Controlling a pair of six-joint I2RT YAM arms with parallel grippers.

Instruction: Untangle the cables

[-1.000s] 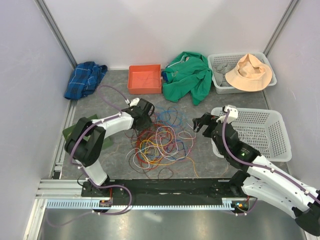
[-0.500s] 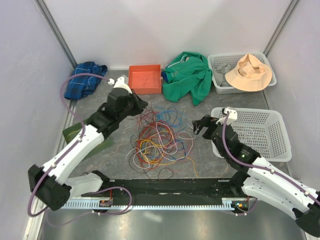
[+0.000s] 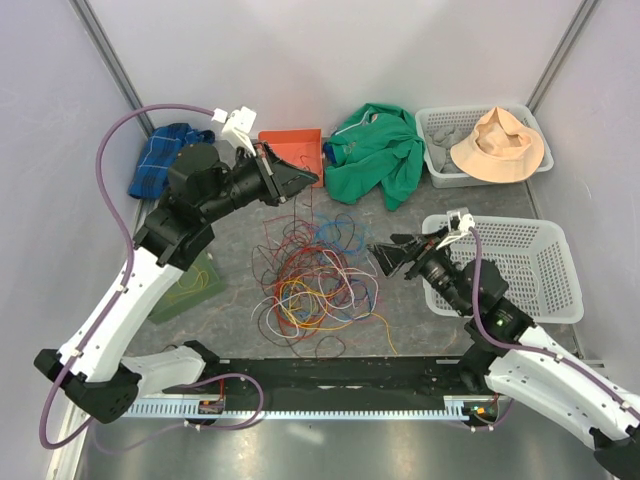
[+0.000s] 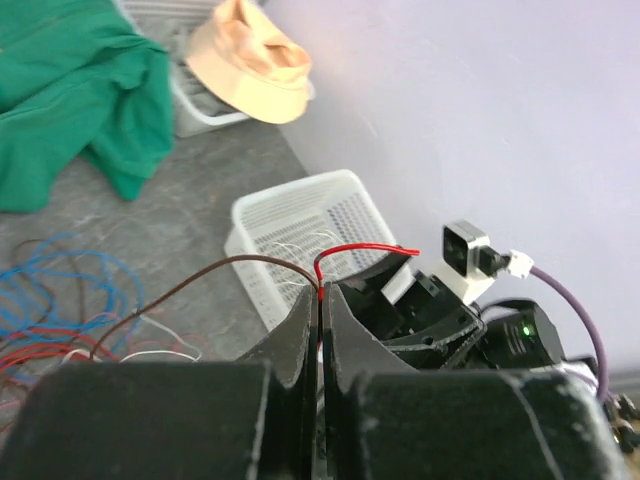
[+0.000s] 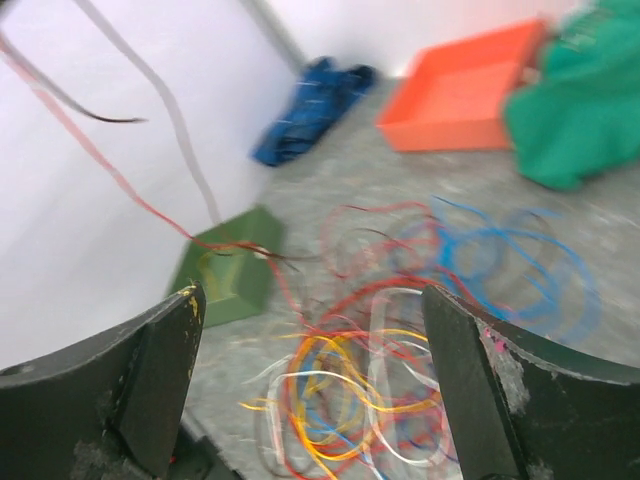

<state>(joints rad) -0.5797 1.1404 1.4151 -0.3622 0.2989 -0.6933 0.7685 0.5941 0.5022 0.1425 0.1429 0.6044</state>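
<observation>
Pinching red and brown cables [image 4: 262,261], left gripper [image 4: 320,300] is clamped; right gripper [image 5: 312,300] gapes wide, empty

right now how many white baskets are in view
2. One white basket stands at the back right with a peach hat resting on it. The other basket sits in front of it, nearer the camera. Nothing suggests that a third is hidden.
</observation>
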